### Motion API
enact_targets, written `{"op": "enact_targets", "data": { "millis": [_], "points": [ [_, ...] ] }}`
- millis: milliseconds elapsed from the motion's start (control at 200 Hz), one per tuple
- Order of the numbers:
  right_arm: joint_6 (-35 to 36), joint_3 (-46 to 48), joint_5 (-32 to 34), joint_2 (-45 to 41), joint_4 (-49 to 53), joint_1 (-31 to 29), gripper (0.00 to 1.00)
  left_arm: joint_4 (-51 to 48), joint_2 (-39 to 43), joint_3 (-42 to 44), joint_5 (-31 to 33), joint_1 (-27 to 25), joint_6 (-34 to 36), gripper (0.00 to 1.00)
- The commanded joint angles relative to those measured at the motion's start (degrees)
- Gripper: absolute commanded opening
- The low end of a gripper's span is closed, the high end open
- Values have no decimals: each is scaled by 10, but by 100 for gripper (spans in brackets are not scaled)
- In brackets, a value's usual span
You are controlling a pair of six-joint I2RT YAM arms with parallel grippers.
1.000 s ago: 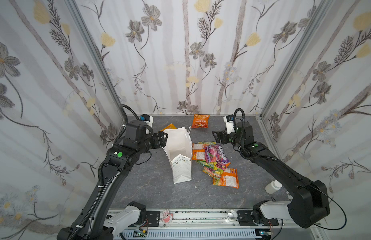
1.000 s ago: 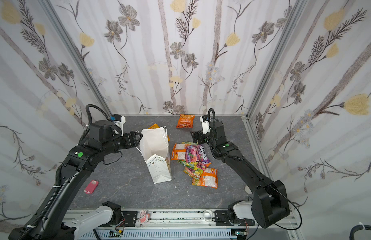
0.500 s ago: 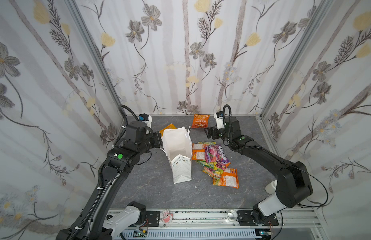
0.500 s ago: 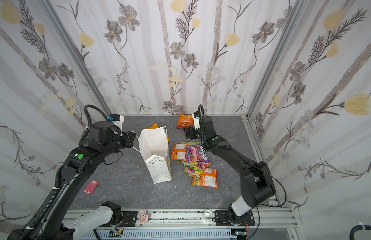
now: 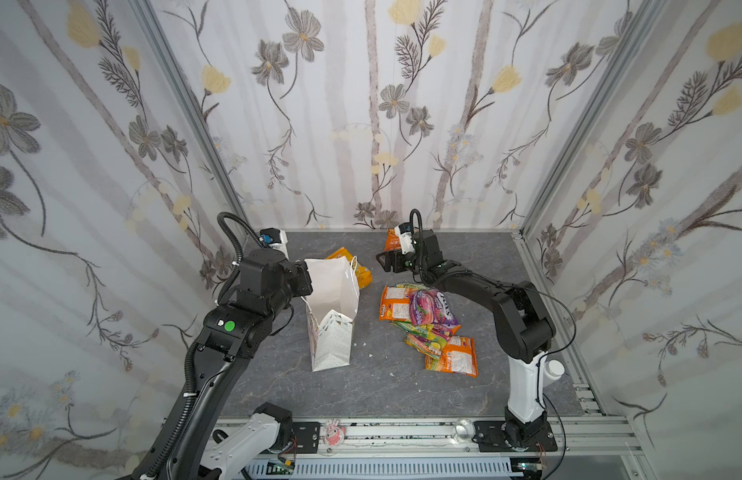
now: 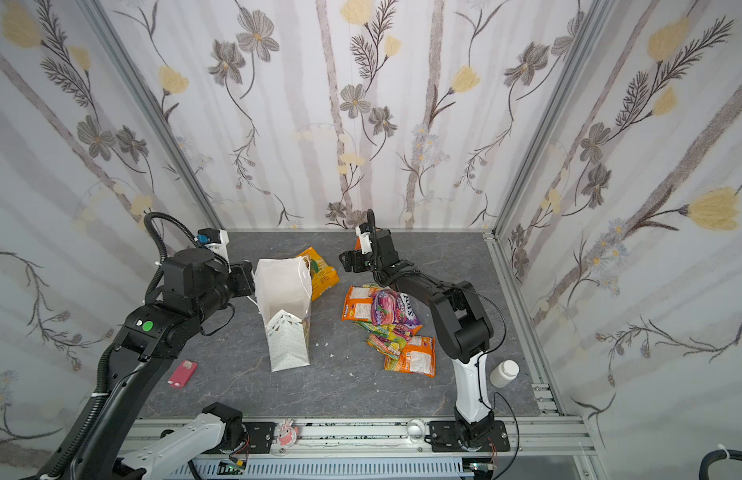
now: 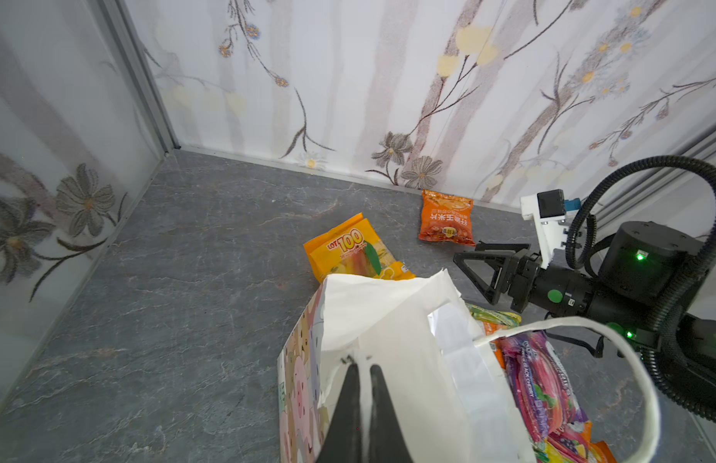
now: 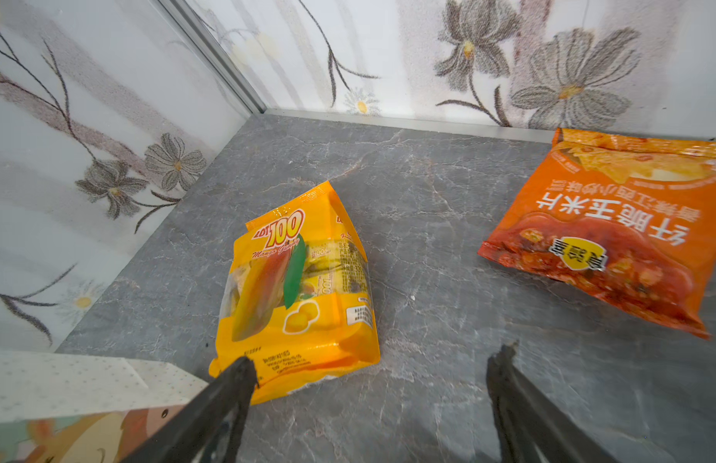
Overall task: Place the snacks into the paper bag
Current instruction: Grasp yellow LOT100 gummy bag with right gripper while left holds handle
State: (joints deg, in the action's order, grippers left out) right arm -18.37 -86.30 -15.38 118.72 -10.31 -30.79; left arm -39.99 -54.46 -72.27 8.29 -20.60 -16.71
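At the middle of the desk [image 5: 274, 374] stands the paper bag [image 5: 334, 351], upright and gaping, with the left jaws pressed together on its rim at ten o'clock. Just behind it, at twelve, lies a yellow mango packet [image 8: 304, 288]. An orange packet [image 8: 613, 236] sits at one o'clock by the back wall, and the heap of snacks [image 5: 427, 320] at three. The right jaws hang spread apart above the desk between the two far packets, holding nothing. Those packets look light, puffy and slick to me. I'd pinch a flat crimped seam, and mind the flimsy bag.
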Motion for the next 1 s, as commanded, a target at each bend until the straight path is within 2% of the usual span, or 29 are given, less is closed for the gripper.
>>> {"op": "enact_targets", "data": {
  "millis": [0,295,485,674,814,994],
  "points": [
    [-9,-39,-20,44,-15,-13,89,18,16,20,46,5,10,0],
    [2,-141,-45,152,21,-30,82,37,50,66,49,21,24,4],
    [-1,-164,-53,181,31,-32,77,54,67,85,31,28,30,5],
    [-11,-168,-108,199,13,-36,69,80,75,106,-4,31,39,4],
    [-27,-168,-129,210,3,-35,52,104,77,112,-23,31,45,4],
    [-45,-168,-143,210,-18,-35,10,137,61,120,-60,31,56,0]
  ]
}}
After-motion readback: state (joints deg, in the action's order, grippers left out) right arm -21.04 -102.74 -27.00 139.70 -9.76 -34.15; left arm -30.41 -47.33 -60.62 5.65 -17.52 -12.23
